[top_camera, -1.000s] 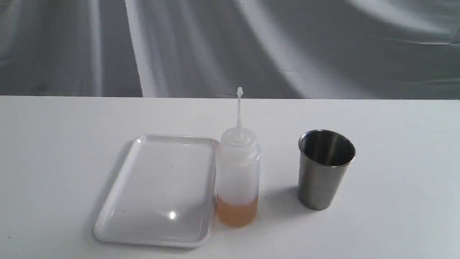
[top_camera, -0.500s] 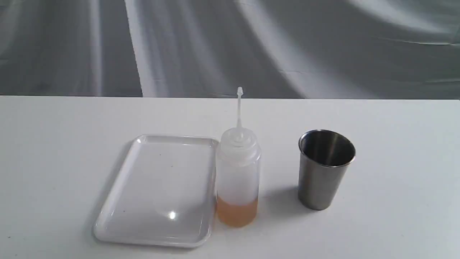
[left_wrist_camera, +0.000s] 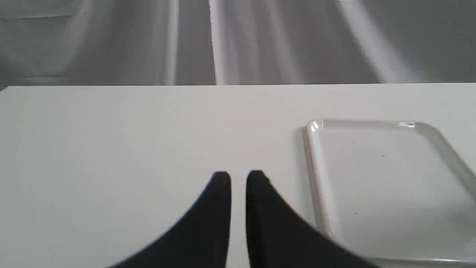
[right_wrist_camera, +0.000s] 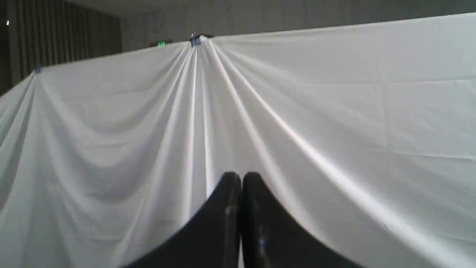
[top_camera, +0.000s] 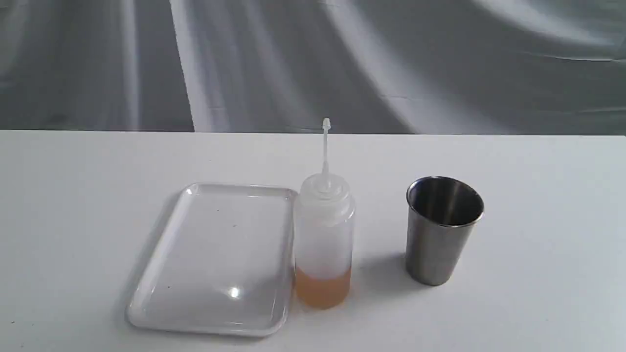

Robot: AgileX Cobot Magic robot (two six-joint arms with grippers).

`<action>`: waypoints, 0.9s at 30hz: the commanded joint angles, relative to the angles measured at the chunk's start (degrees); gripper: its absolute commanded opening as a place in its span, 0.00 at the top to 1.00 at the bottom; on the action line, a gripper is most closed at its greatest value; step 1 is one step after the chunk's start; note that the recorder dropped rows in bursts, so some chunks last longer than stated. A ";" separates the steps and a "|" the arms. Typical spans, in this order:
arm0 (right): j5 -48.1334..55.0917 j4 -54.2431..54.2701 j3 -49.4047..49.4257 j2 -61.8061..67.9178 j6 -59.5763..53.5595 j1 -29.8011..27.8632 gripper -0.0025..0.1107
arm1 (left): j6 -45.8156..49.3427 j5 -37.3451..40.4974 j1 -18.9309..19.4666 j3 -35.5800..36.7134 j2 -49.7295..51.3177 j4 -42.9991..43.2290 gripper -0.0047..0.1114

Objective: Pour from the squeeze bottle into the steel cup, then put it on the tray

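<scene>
Table (top_camera: pixel 73 220), white, carries 3 task items in a row across the lower-middle of the exterior view: 1 tray, 1 squeeze bottle, 1 steel cup. Tray (top_camera: pixel 215 254) lies flat at lower centre-left, glossy, w/ one bright glare spot near its front. Squeeze bottle (top_camera: pixel 323 244) stands upright just right of the tray's right edge, so close I can't tell if they touch. Its thin nozzle points straight up, and amber liquid fills approx the bottom quarter. Steel cup (top_camera: pixel 437 244) stands upright further right, w/ a clear gap betw it and the bottle, mouth up. Its inside is dark, so contents can't be told. Draped cloth (top_camera: pixel 293 63), grey-white, fills the upper half of the frame behind the table. 2 grippers show in the wrist cams. Left gripper (left_wrist_camera: pixel 238 176): 2 black fingers nearly closed, thin slit betw the tips, nothing held, over the table w/ the tray (left_wrist_camera: pixel 386 186) just beside it. Right gripper (right_wrist_camera: pixel 241 176): 2 black fingers pressed together, nothing held, aimed at the draped cloth (right_wrist_camera: pixel 334 93).
</scene>
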 commanded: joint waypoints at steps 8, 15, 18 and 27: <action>2.30 2.44 10.03 3.82 -4.93 -0.36 0.98 | -0.04 -0.41 -0.30 0.25 -0.15 0.02 0.89; 1.53 18.80 19.36 3.82 -24.21 2.67 0.98 | -0.04 -0.41 -0.30 0.25 -0.15 0.02 0.89; 1.83 21.38 21.87 3.82 -27.70 4.56 0.98 | -0.17 -0.41 -0.30 0.25 -0.15 0.02 0.89; 1.98 22.62 25.00 3.82 -28.33 8.96 0.98 | -0.17 -0.41 -0.30 0.25 -0.15 0.02 0.89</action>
